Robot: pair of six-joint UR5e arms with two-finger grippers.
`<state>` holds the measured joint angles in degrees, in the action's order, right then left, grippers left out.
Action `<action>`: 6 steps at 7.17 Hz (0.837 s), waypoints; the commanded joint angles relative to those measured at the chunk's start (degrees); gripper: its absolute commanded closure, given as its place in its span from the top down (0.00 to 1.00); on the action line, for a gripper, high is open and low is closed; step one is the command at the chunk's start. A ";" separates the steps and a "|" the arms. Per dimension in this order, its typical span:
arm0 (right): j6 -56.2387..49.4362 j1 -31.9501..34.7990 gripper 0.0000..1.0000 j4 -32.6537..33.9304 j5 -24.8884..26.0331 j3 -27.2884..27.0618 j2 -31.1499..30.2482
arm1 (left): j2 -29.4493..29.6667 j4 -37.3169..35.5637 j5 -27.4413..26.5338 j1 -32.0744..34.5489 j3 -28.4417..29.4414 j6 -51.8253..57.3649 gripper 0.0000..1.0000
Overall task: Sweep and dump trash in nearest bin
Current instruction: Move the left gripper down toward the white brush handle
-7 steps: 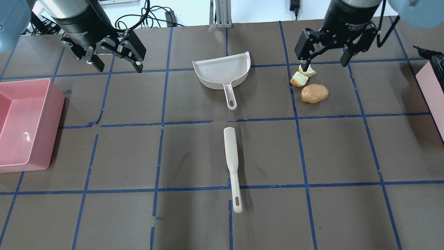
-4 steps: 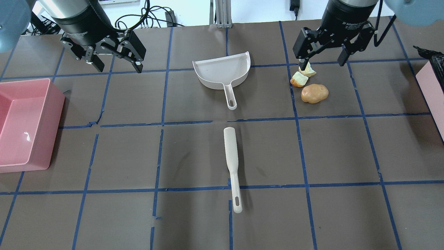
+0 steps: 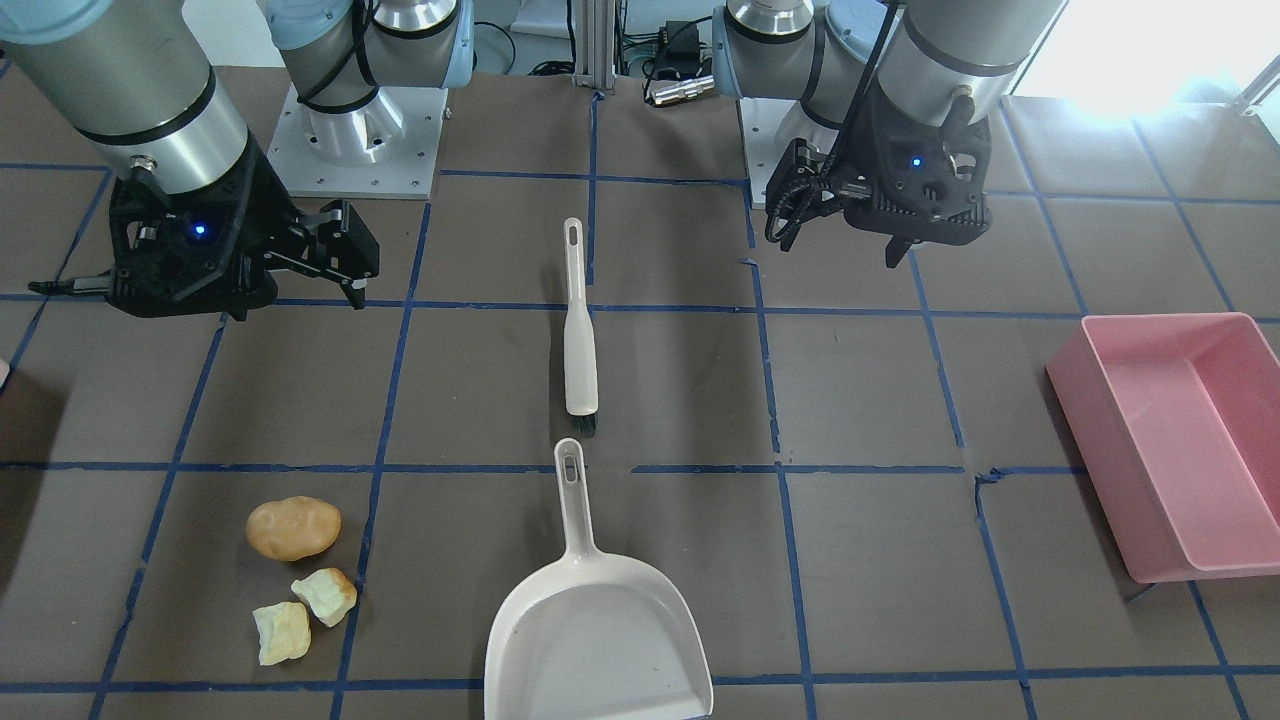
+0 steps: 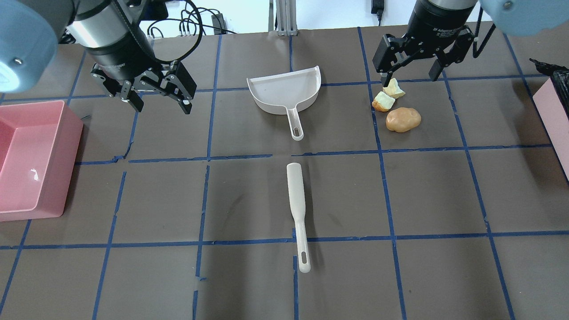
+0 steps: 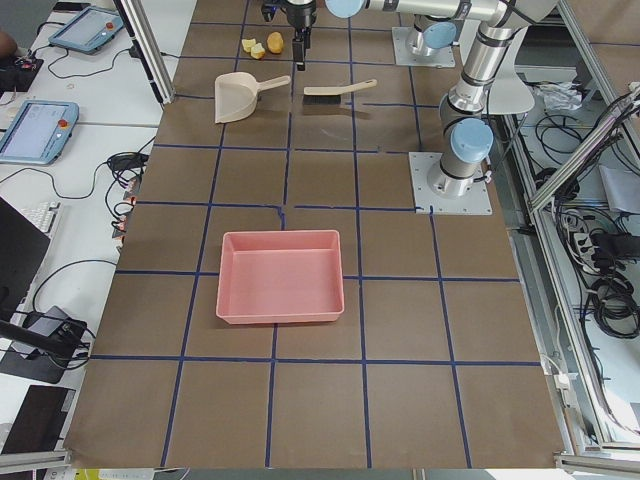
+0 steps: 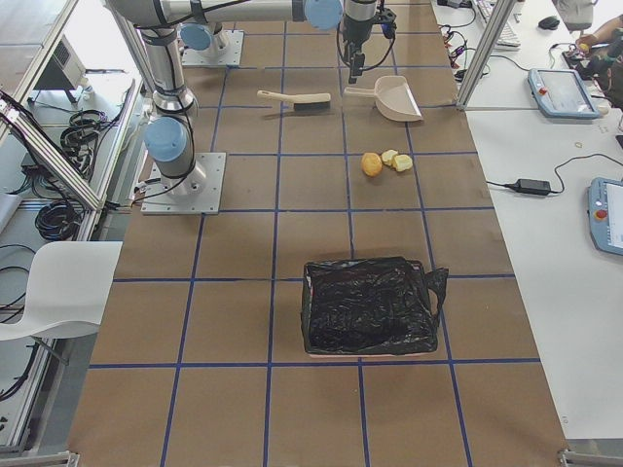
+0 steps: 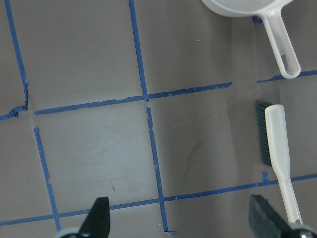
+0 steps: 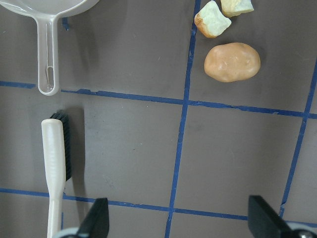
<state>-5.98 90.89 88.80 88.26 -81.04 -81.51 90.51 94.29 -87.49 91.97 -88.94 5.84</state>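
Observation:
The trash lies at the far right: a tan potato-shaped lump point(image 4: 403, 119) point(image 8: 232, 62) point(image 3: 293, 527) and two pale yellow-green chunks point(image 4: 383, 101) point(image 4: 394, 89) just behind it. My right gripper point(image 4: 408, 79) point(image 8: 181, 223) hovers open and empty just behind the chunks, high above the table. My left gripper point(image 4: 161, 106) point(image 7: 181, 223) is open and empty at the far left, apart from everything. The bin point(image 4: 553, 118) shows as a pink side at the right table edge; in the exterior right view it point(image 6: 370, 306) is covered by a black bag.
A white dustpan point(image 4: 284, 91) lies at the far centre, handle pointing toward the near edge. A white brush point(image 4: 297, 209) lies in line in front of it. A large pink tray point(image 4: 31, 160) stands at the left edge. Blue tape lines grid the brown table.
My left gripper has moved toward the near edge and a little right. My right gripper has moved slightly left and down. Both stay open; the trash has not moved.

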 commanded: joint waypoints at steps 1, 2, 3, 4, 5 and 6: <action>-0.17 0.43 1.00 4.18 -0.19 -0.35 2.22 | -4.97 -3.47 -0.31 0.84 -11.03 -0.04 1.00; -0.78 0.43 1.00 4.45 -0.37 0.00 2.32 | -5.17 -7.59 -0.92 1.01 -13.60 0.74 1.00; -1.13 0.43 1.00 4.46 -0.37 0.00 2.84 | -5.43 -5.72 -5.71 0.67 -11.37 0.58 1.00; -1.05 0.43 1.00 4.46 -0.46 -0.08 3.10 | -5.17 3.09 -8.11 1.01 -6.47 -0.47 1.00; -0.96 0.34 1.00 4.46 -0.28 -0.35 3.11 | -4.73 15.71 -7.70 1.45 -2.86 -1.18 1.00; -0.87 0.43 1.00 4.37 0.07 -0.44 3.11 | -4.99 20.53 -6.91 5.11 -2.56 -0.92 1.00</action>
<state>-6.94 91.29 93.23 88.02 -81.32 -78.45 85.58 106.40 -94.71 94.12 -93.37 5.05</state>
